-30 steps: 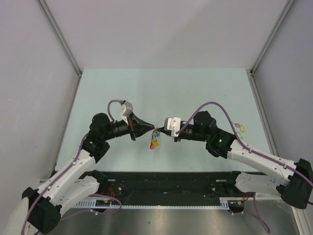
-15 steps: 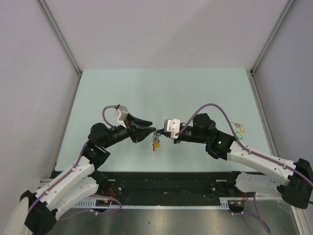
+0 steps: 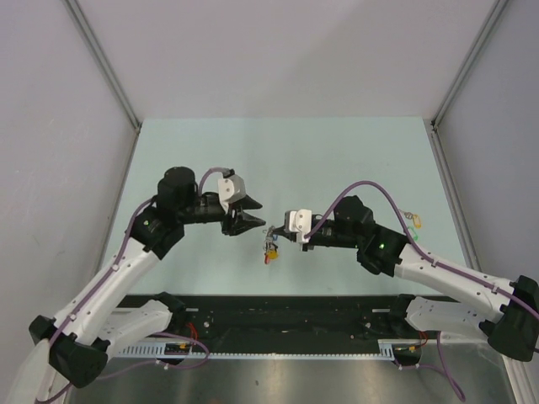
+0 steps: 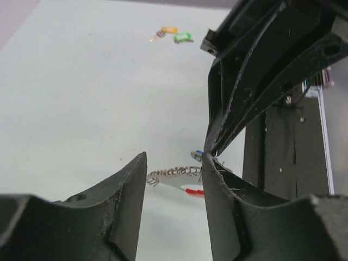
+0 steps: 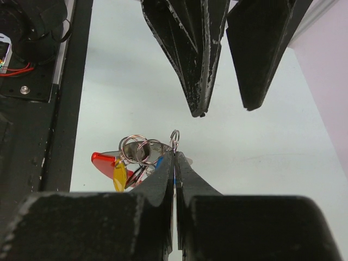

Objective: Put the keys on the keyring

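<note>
My right gripper (image 3: 271,234) is shut on the keyring (image 5: 134,149), with one thin silver ring (image 5: 174,138) sticking out past its fingertips. A blue key tag (image 5: 159,161) shows between its pads. A yellow key tag (image 5: 119,174) and the red band (image 5: 103,161) hang to the left of the jaws. The bundle (image 3: 269,249) hangs well above the table. My left gripper (image 3: 250,215) is open and empty, a little to the left of the bundle. In the left wrist view the grey strap (image 4: 174,173) and red band (image 4: 194,191) show between the left fingers (image 4: 133,190).
Two loose keys, one with a yellow tag (image 3: 414,221) and one with a green tag (image 3: 410,227), lie on the pale green table (image 3: 286,160) near its right edge. They also show in the left wrist view (image 4: 168,30). A black rail (image 3: 286,316) runs along the near edge.
My left gripper has let go of the bundle, opened and turned. My right gripper still holds the bundle, slightly lower.
</note>
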{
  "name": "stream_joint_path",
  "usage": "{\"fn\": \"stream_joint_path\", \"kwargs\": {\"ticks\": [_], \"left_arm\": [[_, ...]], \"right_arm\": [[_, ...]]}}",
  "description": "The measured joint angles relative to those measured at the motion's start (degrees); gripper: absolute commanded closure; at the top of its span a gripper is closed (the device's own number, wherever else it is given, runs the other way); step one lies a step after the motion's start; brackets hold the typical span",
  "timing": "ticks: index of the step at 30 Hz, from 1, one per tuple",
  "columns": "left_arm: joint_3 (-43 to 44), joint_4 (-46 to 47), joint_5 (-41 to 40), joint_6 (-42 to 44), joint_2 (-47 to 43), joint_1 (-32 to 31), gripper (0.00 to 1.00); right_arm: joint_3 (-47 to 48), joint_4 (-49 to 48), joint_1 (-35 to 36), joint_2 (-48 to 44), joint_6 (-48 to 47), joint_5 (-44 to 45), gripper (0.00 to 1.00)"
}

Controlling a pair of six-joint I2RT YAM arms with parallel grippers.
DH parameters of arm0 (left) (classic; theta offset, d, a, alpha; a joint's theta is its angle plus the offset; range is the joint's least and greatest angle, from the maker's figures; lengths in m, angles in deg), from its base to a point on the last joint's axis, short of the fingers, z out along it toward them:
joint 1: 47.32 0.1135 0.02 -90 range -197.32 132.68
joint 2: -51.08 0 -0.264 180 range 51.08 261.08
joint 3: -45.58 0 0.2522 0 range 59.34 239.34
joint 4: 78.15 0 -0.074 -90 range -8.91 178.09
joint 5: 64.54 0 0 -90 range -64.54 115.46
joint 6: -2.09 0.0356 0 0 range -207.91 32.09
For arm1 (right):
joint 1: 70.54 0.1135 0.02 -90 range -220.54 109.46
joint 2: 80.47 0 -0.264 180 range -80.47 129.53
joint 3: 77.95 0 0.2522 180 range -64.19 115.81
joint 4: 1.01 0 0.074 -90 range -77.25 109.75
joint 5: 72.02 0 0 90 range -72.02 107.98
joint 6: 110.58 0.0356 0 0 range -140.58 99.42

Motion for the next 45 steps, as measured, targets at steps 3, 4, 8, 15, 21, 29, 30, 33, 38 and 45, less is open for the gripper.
{"fn": "stream_joint_path", "kwargs": {"ticks": [3,4,8,15,21,29,30,33,38,45], "left_arm": [[3.72,-8.09,1.7,6.88,3.04,0.0,0.56],[4.96,-10.62,2.08,8.85,3.98,0.0,0.57],[7.56,-17.0,3.08,13.66,6.47,-0.48,0.61],[9.4,-23.17,3.37,16.98,10.58,-3.98,0.68],[10.45,-24.85,2.91,17.81,12.87,-5.51,0.79],[11.26,-26.03,2.4,18.75,13.42,-6.05,1.0],[11.26,-26.14,2.32,18.78,13.4,-6.05,1.0],[11.19,-26.23,1.7,18.82,12.83,-6.16,1.0],[9.7,-24.48,0.98,18.73,9.44,-6.29,1.0],[8.59,-23.1,2.16,18.62,7.67,-6.25,0.86]], "right_arm": [[0.0,0.79,0.04,0.0,-0.15,-0.22,1.0],[0.0,0.98,0.04,0.0,-0.17,-0.31,1.0],[0.02,1.46,0.04,0.0,-0.46,-0.55,1.0],[0.28,1.79,0.11,0.2,-0.59,-0.79,1.0],[0.46,2.1,0.17,0.61,-0.79,-0.81,1.0],[0.55,2.49,0.22,0.7,-0.98,-0.74,1.0],[0.55,2.6,0.26,0.7,-0.98,-0.7,1.0],[0.63,2.64,0.24,0.66,-1.01,-0.55,1.0],[1.09,2.38,0.09,0.09,-1.05,-1.16,1.0],[1.42,2.08,0.02,-0.44,-0.98,-2.73,1.0]]}}
